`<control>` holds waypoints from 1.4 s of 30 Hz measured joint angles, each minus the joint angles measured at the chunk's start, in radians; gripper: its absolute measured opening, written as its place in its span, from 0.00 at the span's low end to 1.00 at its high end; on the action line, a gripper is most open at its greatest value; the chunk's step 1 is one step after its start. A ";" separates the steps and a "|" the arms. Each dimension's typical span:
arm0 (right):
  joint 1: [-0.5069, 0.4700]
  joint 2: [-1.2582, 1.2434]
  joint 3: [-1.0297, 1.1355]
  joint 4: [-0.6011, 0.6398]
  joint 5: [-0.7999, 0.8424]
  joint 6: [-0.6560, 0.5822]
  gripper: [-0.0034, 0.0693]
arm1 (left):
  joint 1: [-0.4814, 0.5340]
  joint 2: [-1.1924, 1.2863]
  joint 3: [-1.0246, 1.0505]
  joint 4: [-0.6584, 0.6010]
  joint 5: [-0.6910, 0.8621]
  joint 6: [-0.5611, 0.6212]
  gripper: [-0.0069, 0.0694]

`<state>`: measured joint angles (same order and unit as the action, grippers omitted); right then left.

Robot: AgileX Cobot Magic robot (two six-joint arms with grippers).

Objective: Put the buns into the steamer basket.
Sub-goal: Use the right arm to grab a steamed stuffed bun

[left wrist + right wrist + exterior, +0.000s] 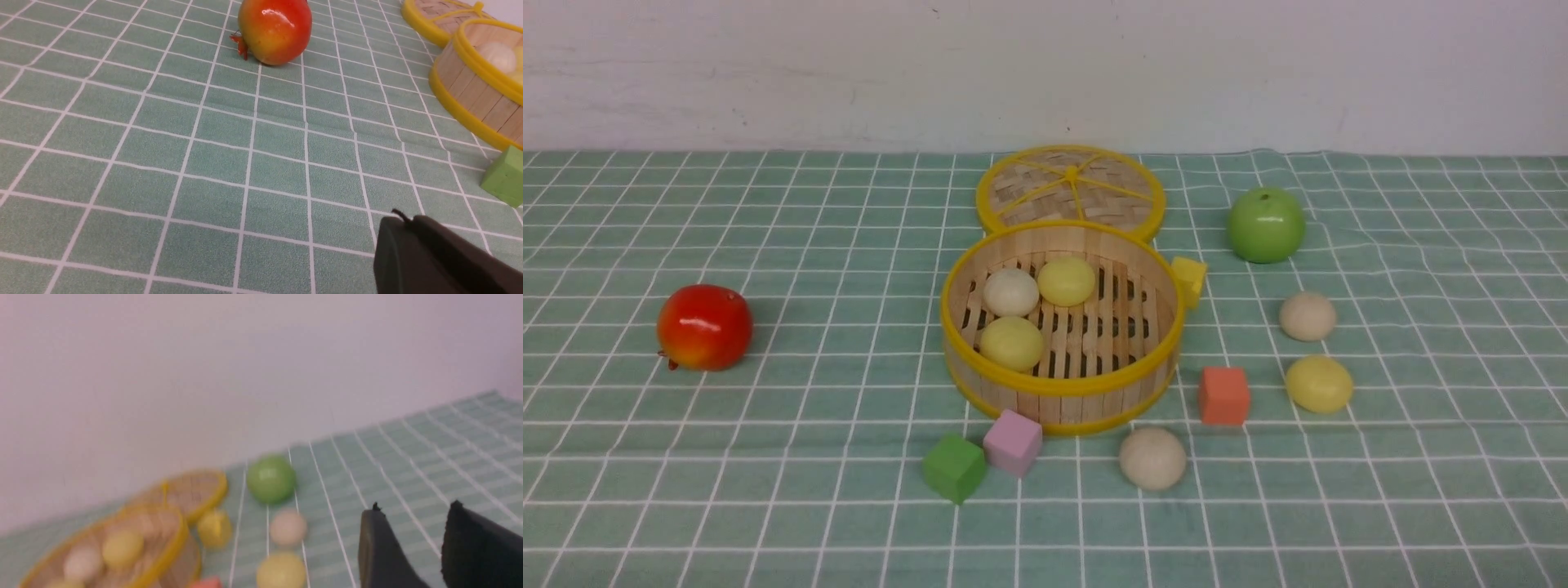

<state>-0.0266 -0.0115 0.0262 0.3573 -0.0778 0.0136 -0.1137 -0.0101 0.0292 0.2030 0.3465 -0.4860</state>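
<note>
1. Three small smooth domed buns (1011,291) already lie in the round bamboo-slat steamer basket (1086,400) with yellow rims. Three remain outside it: a beige bun (1307,316) and a pale yellow bun (1319,384) to its right, and another beige bun (1152,458) at its near side.
2. The right gripper (414,508) is parted and empty, and seems best placed for the right-hand pair. Straddle one bun squarely and close gently, since a smooth dome could slip out.
3. Avoid the coral foam cube (1223,395) just left of the yellow bun.
4. The left gripper (406,220) is closed on nothing.

A plain, faintly scuffed white wall (1045,73) rises behind a green, white-gridded cloth (768,490). The cloth ripples near its far right corner.
</note>
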 joint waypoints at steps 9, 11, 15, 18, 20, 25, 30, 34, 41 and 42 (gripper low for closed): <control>0.000 0.019 -0.070 0.093 -0.166 -0.014 0.38 | 0.000 0.000 0.001 0.001 0.007 0.000 0.12; 0.000 0.062 -0.140 0.129 -0.152 -0.004 0.38 | 0.000 0.000 0.001 0.001 0.007 0.000 0.12; 0.000 0.229 -0.350 0.140 0.001 0.000 0.38 | 0.000 0.000 0.001 0.001 0.007 0.000 0.12; 0.000 0.385 -0.519 0.097 0.187 0.000 0.38 | 0.000 0.000 0.001 0.001 0.007 0.000 0.12; 0.000 0.504 -0.609 0.067 0.348 0.000 0.38 | 0.000 0.000 0.001 0.001 0.007 0.000 0.12; 0.000 0.797 -0.752 0.078 0.644 -0.029 0.38 | 0.000 0.000 0.001 0.003 0.007 0.000 0.13; 0.000 1.028 -0.781 0.318 0.674 -0.248 0.38 | 0.000 0.000 0.001 0.003 0.007 0.000 0.14; 0.000 1.174 -0.803 0.620 0.773 -0.591 0.38 | 0.000 0.000 0.001 0.003 0.007 0.000 0.14; 0.089 1.433 -0.973 0.753 0.888 -0.760 0.38 | 0.000 0.000 0.001 0.004 0.007 0.000 0.15; 0.125 1.465 -1.013 0.704 0.890 -0.728 0.38 | 0.000 0.000 0.001 0.004 0.007 0.000 0.16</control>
<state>0.0985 1.4531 -0.9871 1.0617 0.8118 -0.7145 -0.1137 -0.0101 0.0301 0.2065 0.3540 -0.4860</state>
